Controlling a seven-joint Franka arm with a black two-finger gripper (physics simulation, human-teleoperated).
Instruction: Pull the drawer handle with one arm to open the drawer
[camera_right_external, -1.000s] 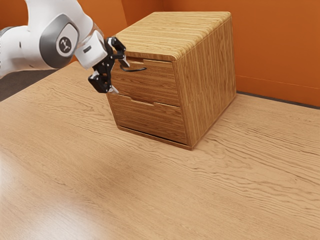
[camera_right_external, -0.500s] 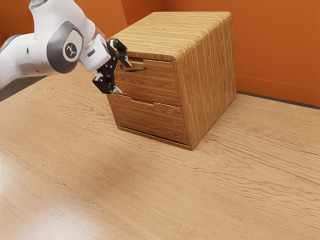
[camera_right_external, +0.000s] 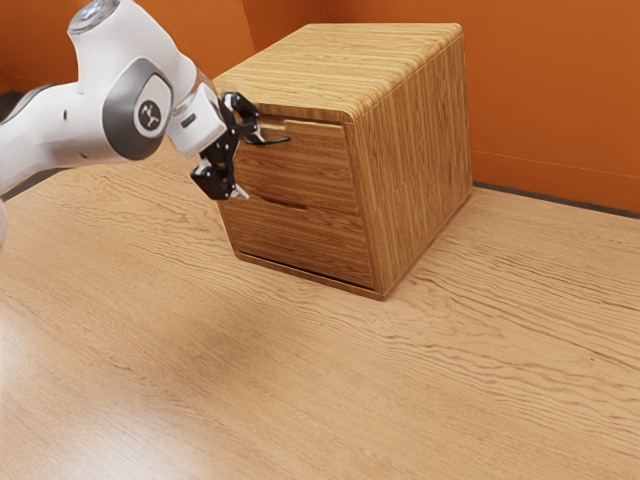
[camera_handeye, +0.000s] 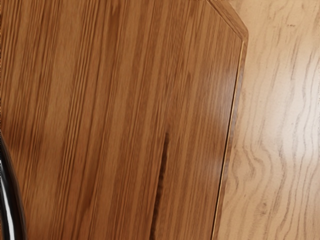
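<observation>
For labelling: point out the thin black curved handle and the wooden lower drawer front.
Thin black curved handle (camera_right_external: 272, 141): exterior view, middle of its bar.
Wooden lower drawer front (camera_right_external: 300, 238): exterior view, centre of its panel.

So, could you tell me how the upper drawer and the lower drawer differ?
The upper drawer carries a black handle; the lower drawer shows none. The end effector is at the upper drawer's handle, above the lower drawer. Both have wood-grain fronts and look shut.
</observation>
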